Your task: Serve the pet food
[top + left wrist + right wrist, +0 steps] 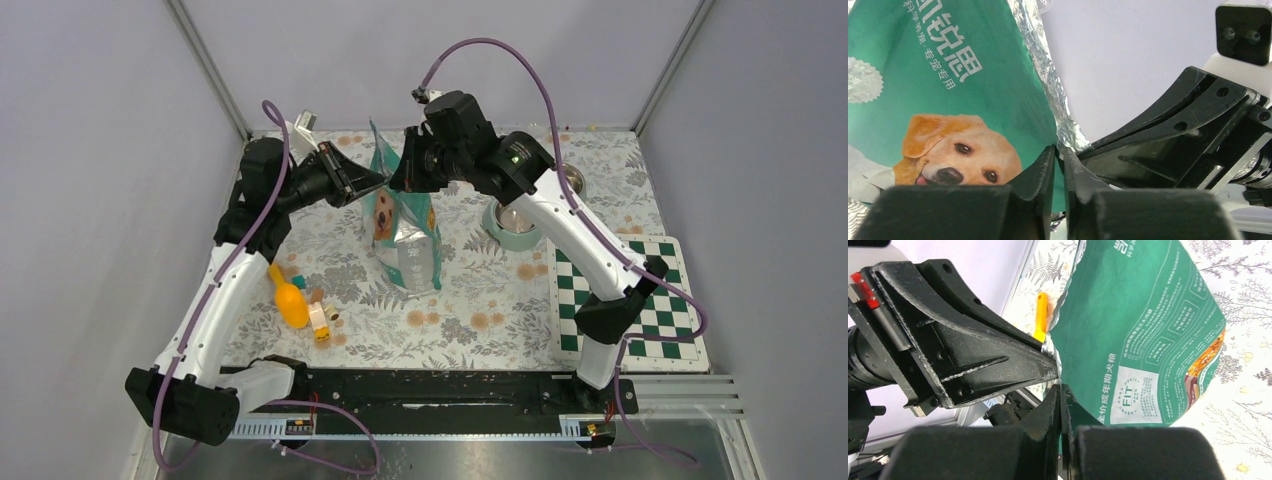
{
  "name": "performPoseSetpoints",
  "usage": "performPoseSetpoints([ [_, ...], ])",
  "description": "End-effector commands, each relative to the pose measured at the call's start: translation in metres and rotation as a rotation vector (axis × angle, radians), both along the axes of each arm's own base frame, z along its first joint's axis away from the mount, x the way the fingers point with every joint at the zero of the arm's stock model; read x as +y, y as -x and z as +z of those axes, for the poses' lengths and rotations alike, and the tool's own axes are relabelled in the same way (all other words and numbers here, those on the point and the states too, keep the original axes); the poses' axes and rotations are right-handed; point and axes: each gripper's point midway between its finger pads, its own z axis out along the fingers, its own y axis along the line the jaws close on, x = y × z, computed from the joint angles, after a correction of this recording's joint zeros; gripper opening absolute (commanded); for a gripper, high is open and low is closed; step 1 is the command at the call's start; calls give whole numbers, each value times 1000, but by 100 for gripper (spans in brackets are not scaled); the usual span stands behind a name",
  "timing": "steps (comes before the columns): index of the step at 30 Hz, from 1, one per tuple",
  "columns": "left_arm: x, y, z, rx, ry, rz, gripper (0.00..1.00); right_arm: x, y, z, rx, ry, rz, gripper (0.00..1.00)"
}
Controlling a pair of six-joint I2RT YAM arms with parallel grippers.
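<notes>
You are early in the serve; your left end effector [1059, 150], from 9 o'clock, and right end effector [1060, 387], from 3 o'clock, each pinch the upright teal bag [405, 240] at its mouth; the pet food, I judge, stays unseen inside; no kibble shows in the bowl [520, 243] at the bag's 3 o'clock; pouring remains.

Plain lavender-grey walls [100, 150] are enclosing the bench [500, 462] at nine, twelve and three o'clock; a floral cloth [480, 300] is covering it.

Two white-shelled arms w/ black joints & bases: left arm [225, 290], right arm [575, 235]. Each trails a purple cable [490, 41]. Lit green LED [516, 157] at 1 o'clock. Scuffed black left gripper [1059, 152].
</notes>
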Motion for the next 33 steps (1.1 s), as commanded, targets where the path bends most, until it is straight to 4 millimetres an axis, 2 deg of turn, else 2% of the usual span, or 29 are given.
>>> performPoseSetpoints([
  [1,0,0,7,-47,-12,-1,0,-14,-4,30,-91,-39,-68,0],
  [7,6,-2,14,-70,-53,32,0,-29,-12,33,-140,-6,-135,0],
  [16,29,-4,24,-102,-141,165,0,-50,-21,47,-226,34,-204,0],
  [22,38,-9,15,-87,-198,211,0,-67,-29,44,-287,48,-289,0],
  [33,73,-14,27,-111,-317,389,0,-100,-40,58,-405,147,-405,0],
])
